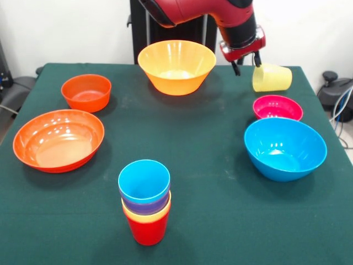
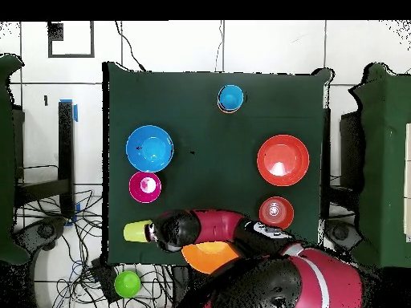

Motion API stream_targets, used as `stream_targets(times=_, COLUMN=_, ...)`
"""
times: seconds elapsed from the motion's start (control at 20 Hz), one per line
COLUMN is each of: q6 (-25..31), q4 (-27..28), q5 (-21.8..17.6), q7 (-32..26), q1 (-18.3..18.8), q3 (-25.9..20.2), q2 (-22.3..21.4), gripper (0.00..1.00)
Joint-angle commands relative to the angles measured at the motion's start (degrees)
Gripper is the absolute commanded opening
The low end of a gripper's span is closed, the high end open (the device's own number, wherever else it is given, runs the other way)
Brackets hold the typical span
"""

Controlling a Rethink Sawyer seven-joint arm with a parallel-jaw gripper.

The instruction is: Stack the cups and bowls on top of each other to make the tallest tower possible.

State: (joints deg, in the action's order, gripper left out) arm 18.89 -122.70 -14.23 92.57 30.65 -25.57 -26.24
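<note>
A stack of cups (image 1: 144, 201) (image 2: 230, 99) stands near the front edge: red at the base, then yellow-orange, purple and blue on top. A pale yellow cup (image 1: 272, 78) (image 2: 136, 231) lies tilted on its side at the far right, its rim toward my gripper (image 1: 246, 65) (image 2: 152, 233). The gripper is open, and one finger (image 1: 257, 59) touches that rim. The bowls sit apart: large yellow-orange (image 1: 176, 66) (image 2: 210, 255), small orange (image 1: 86, 92) (image 2: 276, 212), wide orange (image 1: 58, 139) (image 2: 282, 160), magenta (image 1: 277, 107) (image 2: 145, 186) and blue (image 1: 285, 148) (image 2: 149, 147).
The green table (image 1: 220, 221) ends just past the yellow cup. A green round object (image 2: 127, 283) lies on the floor among cables beyond that corner. My arm covers part of the large yellow-orange bowl in the overhead view.
</note>
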Motion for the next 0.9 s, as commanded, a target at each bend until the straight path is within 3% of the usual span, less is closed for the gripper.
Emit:
stream_targets(times=0.05, q6=2.72, q4=3.77, q5=-2.36, q7=0.40, q1=1.57, q3=-2.13, q2=0.95, gripper=1.00)
stream_targets(times=0.9, q6=3.57, q4=0.54, q5=1.45, q7=2.08, q1=5.92, q3=-10.81, q2=3.21, gripper=1.00)
